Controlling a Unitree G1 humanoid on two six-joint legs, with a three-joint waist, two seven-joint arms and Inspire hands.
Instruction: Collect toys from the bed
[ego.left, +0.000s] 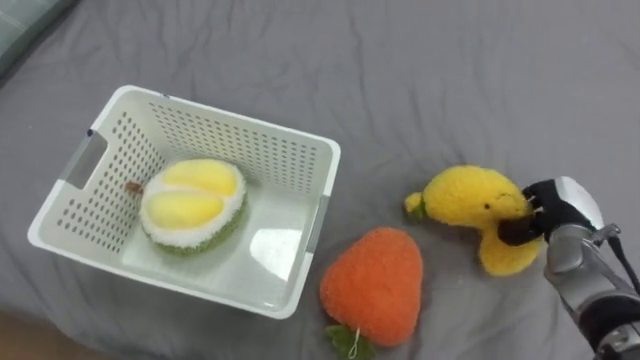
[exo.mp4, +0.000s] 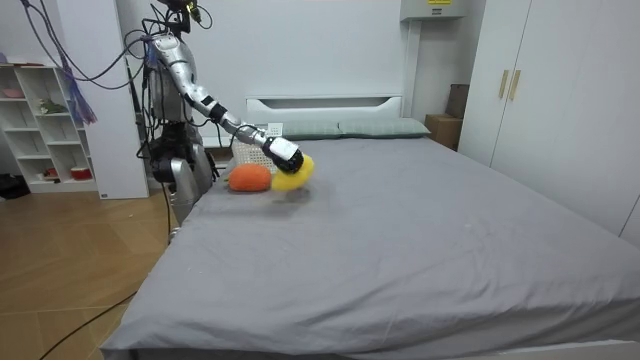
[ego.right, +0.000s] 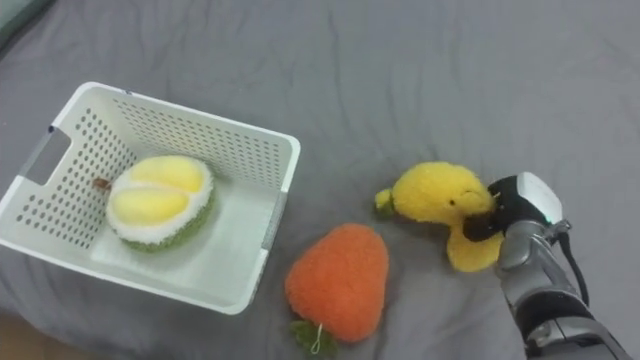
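Left eye view: right hand (ego.left: 560, 205) with fingers (ego.left: 512, 232) clenched on the yellow toy (ego.left: 465, 203), just above the bed (ego.left: 450, 80) beside the orange toy (ego.left: 372, 285). Room view: reaching over from the bedside. Probably soft, light, squashy; best grabbed round the middle.

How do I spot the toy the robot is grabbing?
Find the white basket on the grey bed. Of two plush toys to its right, it is the farther, yellow plush in the right hand, not the orange plush.
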